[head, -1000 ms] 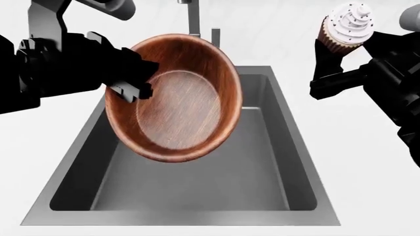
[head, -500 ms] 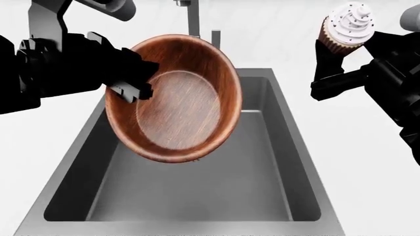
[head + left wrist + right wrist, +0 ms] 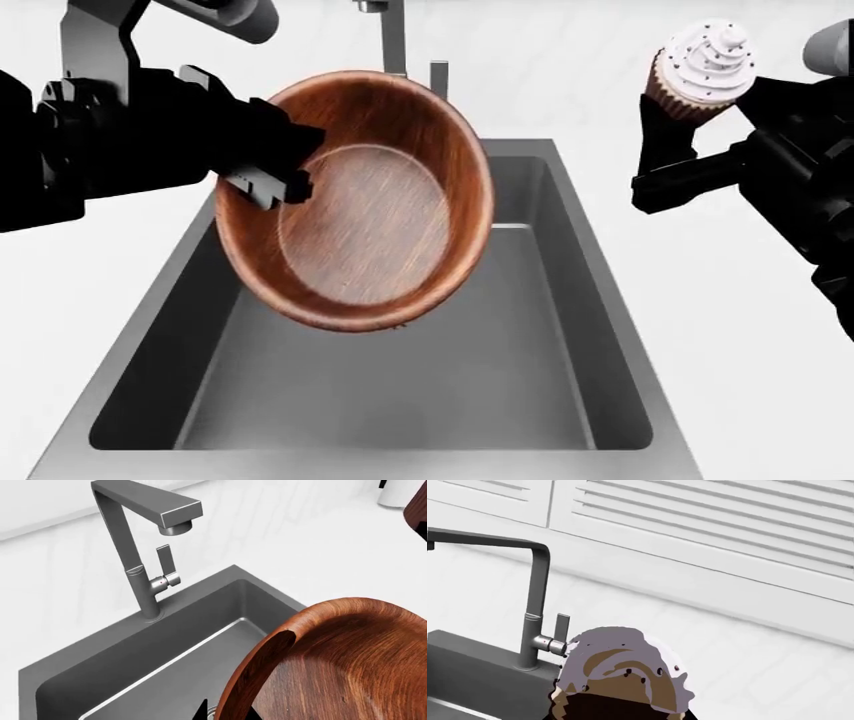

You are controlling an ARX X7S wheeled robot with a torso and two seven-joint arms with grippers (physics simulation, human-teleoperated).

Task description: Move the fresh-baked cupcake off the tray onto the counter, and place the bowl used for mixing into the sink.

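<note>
Bowl over sink, cupcake aloft.
We see left fingers (image 3: 274,165) clamping the tilted wooden bowl (image 3: 354,200) above the sink (image 3: 561,330); right fingers (image 3: 687,120), at 2 o'clock, grip the cupcake (image 3: 705,62).

My left claw (image 3: 274,165) grips the tilted reddish wooden bowl (image 3: 354,200) above the dark grey sink (image 3: 561,330); my right claw (image 3: 687,110) clasps the white-frosted cupcake (image 3: 701,70) aloft, over the white counter (image 3: 761,330).

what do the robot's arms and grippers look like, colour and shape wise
In the head view both are matte black and blocky. The left gripper has angular, stepped housings with a small grey ridged pad at its tip, and a glossy grey rounded link sits above it. The right gripper has slim flat black fingers on a chunky black body, with a grey rounded piece at the frame edge. No cables or markings show.
</note>
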